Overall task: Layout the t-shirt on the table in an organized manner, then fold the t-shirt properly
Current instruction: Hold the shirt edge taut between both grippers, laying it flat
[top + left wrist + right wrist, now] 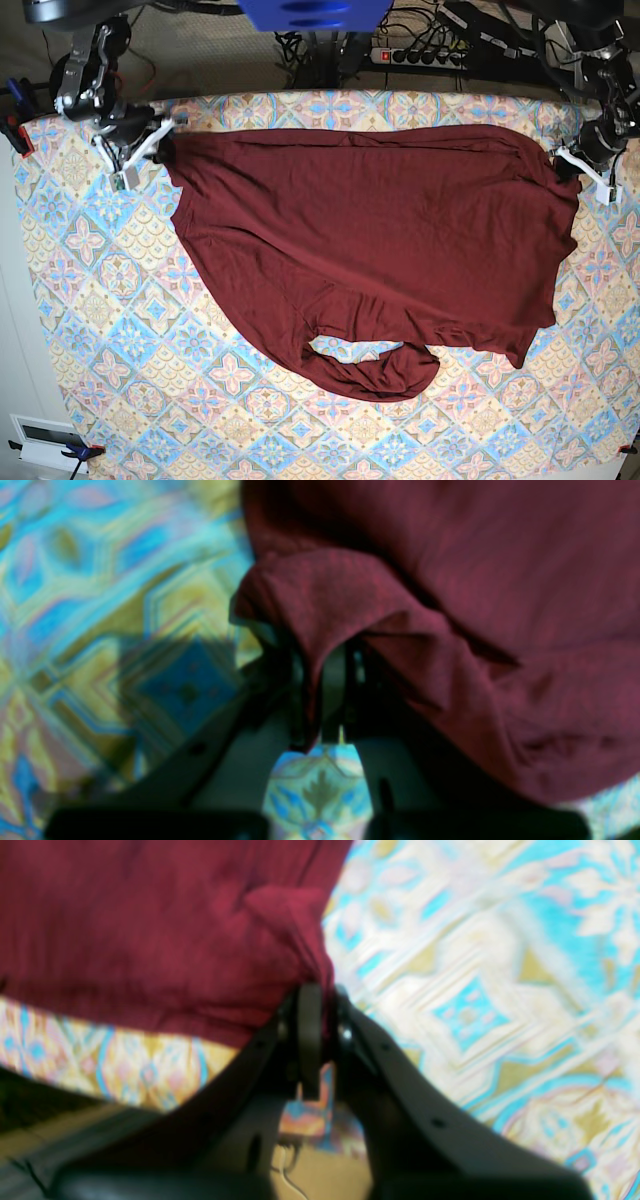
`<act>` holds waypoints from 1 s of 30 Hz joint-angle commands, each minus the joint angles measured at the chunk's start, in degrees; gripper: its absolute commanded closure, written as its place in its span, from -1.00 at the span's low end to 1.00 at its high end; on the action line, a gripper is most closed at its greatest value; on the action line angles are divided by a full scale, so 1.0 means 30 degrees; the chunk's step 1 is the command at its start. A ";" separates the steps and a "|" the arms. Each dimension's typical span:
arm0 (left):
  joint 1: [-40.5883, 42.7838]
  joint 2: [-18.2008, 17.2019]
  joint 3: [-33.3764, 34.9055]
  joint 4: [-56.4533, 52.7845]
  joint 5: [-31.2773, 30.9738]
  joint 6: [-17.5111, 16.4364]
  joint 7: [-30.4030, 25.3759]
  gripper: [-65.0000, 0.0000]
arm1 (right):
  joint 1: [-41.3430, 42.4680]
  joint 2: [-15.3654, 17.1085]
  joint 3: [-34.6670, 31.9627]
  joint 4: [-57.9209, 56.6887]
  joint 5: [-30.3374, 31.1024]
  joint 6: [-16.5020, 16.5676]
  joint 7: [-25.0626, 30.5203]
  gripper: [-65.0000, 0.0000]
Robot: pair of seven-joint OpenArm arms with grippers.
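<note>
The shirt (370, 250) lay spread across most of the table's depth, its collar opening toward the near edge. Each far corner sat in a gripper. The left gripper (322, 680) had its fingers pressed together on a fold of fabric that draped over and between them. The right gripper (320, 1012) pinched a bunched corner, the cloth gathered into the narrow gap between its fingers.

Only the base view showed the whole garment stretched between the two arms; the wrist views showed the pinched fabric up close, though blurred.
</note>
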 commanded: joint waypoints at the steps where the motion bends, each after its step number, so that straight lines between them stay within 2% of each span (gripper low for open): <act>1: 0.0322 -0.0416 -0.0009 0.0227 0.0593 0.0138 -0.0779 0.99 | -0.0004 0.0279 0.0086 0.0279 -0.0015 0.0020 0.0140 1.00; 4: 0.0879 -0.0328 -0.0009 0.0198 0.1325 0.0138 -0.2332 0.99 | -0.0561 0.0279 0.0144 0.0279 -0.0015 0.0020 0.0286 1.00; 7: 0.1142 -0.0504 -0.0126 0.0198 0.1325 0.0138 -0.3006 0.99 | -0.1001 0.0279 0.0173 0.0309 -0.0044 0.0020 0.0316 1.00; 12: 0.1172 -0.1764 -0.0360 -0.0300 0.1355 0.0167 -0.4237 0.99 | -0.1059 0.0250 0.0906 0.0924 -0.0044 0.0020 0.0345 1.00; 16: 0.1201 -0.2116 -0.2294 -0.0505 0.1325 0.0167 -0.4325 0.99 | -0.0971 0.0250 0.1346 0.1246 -0.0015 0.0020 0.0345 1.00; 20: 0.1523 -0.2233 -0.2500 -0.0388 0.1355 0.0167 -0.3856 0.98 | -0.0942 0.0250 0.1228 0.1217 -0.0015 0.0020 0.0345 1.00; 24: 0.1758 -0.2790 -0.2470 -0.0359 0.1237 0.0138 -0.1512 0.74 | -0.0942 -0.0131 0.1228 0.1188 -0.0044 0.0020 0.0345 1.00; 27: 0.1816 -0.2848 -0.2470 -0.0359 0.1237 0.0079 -0.0222 0.41 | -0.0942 -0.0160 0.1199 0.1158 -0.0044 0.0020 0.0316 1.00; 30: 0.1904 -0.2878 -0.2470 -0.0359 0.1208 -0.0214 0.0188 0.10 | -0.0942 -0.0600 0.1199 0.1129 -0.0073 0.0020 0.0316 1.00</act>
